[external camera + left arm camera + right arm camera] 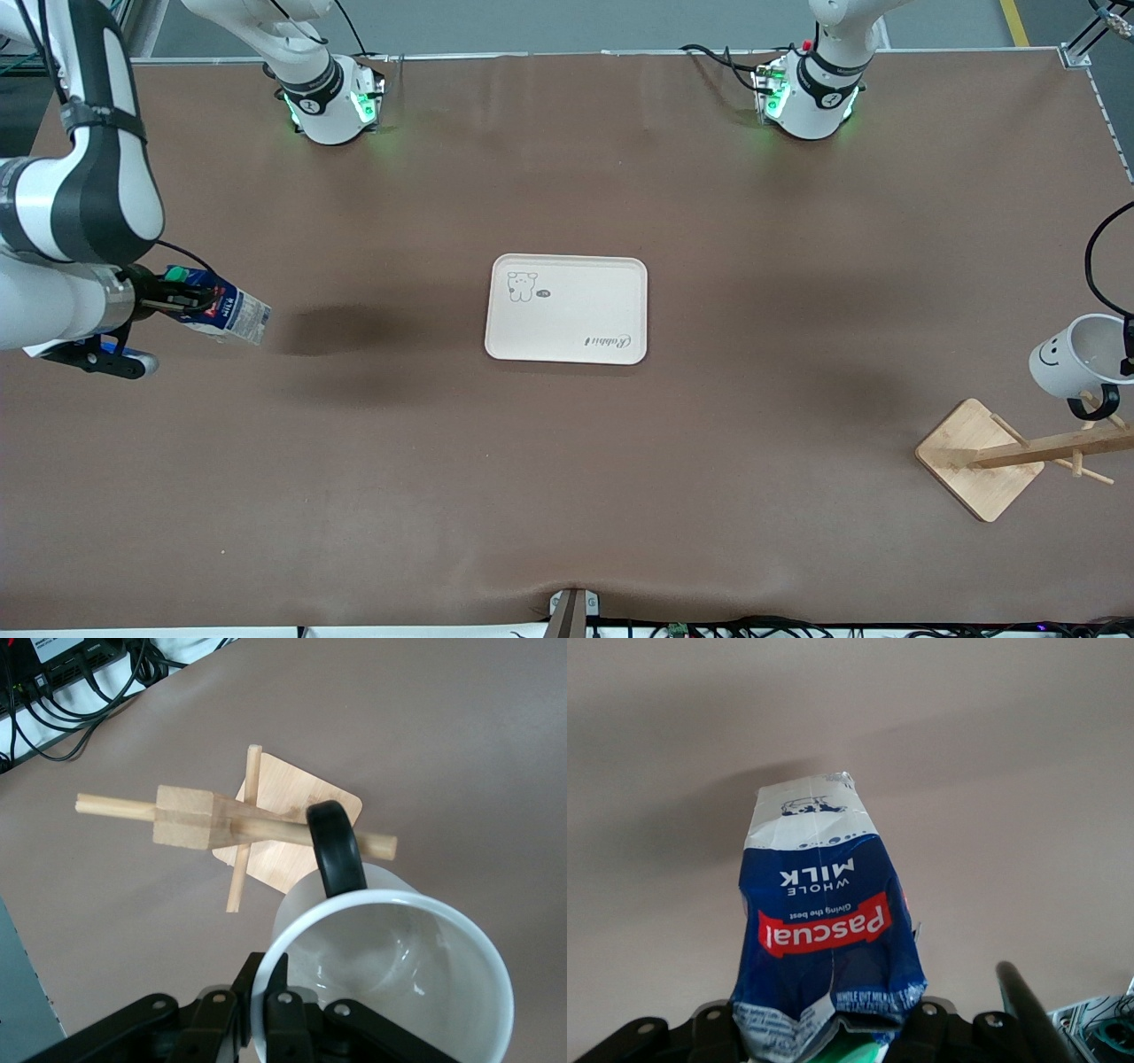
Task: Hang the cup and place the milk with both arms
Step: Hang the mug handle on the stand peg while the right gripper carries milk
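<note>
The left hand grips the cup over the wooden rack; the right hand holds the milk above the worktop's edge.

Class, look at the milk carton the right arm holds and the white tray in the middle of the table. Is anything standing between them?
Nothing visible. The right gripper holds the milk carton over the table's right-arm end; only bare brown table lies between it and the white tray, whose surface carries nothing but its print.

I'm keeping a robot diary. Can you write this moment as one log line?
left gripper: shut on cup, over rack | right gripper: shut on milk, in air | tray: bare
</note>
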`<action>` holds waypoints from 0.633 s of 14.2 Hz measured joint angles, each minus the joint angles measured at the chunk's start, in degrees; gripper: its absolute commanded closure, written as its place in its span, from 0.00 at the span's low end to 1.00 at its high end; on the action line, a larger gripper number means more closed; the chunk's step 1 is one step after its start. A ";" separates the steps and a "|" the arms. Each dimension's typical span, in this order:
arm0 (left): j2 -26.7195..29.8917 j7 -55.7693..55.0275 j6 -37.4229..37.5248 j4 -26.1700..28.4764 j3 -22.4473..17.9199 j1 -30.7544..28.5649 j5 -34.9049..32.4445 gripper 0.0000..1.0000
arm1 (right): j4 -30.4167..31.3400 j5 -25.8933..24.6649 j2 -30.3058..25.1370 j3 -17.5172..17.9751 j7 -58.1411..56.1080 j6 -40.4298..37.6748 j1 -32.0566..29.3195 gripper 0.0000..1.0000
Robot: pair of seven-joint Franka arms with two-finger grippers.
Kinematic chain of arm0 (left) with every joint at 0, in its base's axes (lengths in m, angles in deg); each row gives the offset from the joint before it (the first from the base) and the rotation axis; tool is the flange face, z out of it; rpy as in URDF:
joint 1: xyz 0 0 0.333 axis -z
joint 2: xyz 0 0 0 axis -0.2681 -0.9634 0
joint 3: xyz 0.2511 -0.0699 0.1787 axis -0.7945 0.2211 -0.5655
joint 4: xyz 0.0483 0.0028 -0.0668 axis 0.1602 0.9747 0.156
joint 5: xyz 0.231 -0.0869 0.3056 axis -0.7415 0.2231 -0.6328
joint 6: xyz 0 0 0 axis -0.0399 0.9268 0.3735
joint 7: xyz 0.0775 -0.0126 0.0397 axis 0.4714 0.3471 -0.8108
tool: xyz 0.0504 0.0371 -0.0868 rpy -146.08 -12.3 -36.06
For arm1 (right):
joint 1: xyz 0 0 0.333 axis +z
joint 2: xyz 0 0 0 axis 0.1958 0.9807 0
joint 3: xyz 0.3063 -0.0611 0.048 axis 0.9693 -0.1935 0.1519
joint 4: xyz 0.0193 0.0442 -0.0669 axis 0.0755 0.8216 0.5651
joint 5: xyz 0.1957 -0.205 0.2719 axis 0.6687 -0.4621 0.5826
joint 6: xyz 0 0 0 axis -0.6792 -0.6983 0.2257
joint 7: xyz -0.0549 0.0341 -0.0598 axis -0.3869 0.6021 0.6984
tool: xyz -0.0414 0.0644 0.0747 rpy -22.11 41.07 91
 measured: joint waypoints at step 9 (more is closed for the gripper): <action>-1.86 0.00 -1.37 -1.41 -0.03 -0.93 3.02 0.00 | 15.79 -0.11 -1.66 0.00 -6.27 18.68 -5.20 1.00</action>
